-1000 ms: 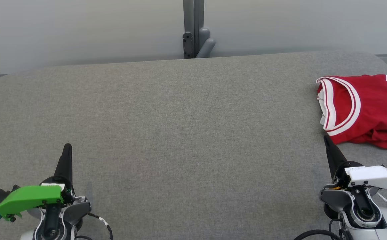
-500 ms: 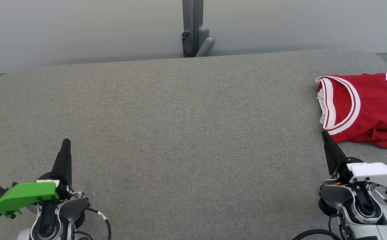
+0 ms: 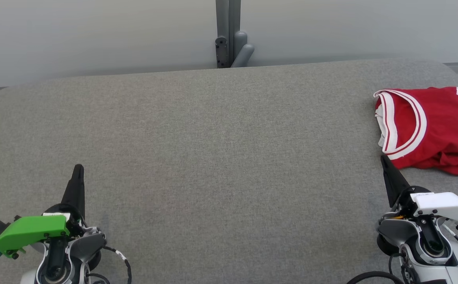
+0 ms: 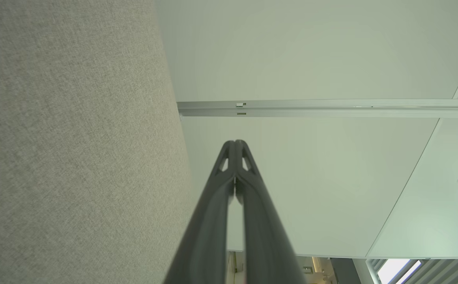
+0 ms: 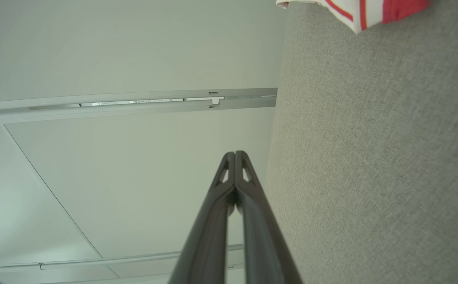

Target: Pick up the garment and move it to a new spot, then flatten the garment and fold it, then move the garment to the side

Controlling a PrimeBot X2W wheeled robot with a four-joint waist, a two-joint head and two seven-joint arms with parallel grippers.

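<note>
The garment (image 3: 434, 130) is a red jersey with white-and-red trim and dark lettering, folded at the far right of the grey table (image 3: 221, 157) and cut off by the head view's right edge. A white-trimmed corner of the garment (image 5: 355, 12) peeks in at the top of the right wrist view. My right gripper (image 3: 384, 159) is shut and empty, its tips just in front of the jersey's near edge, apart from it. My left gripper (image 3: 79, 169) is shut and empty at the lower left. Each wrist view shows its own fingers pressed together: left gripper (image 4: 235, 142), right gripper (image 5: 235, 154).
A grey post with a bracket (image 3: 230, 35) stands behind the table's far edge, against a pale wall. The table's rounded corners lie at far left and far right.
Both grippers sit slightly higher in the head view than a second ago, and the whole picture shifted a little. Over the last half second nothing has moved.
</note>
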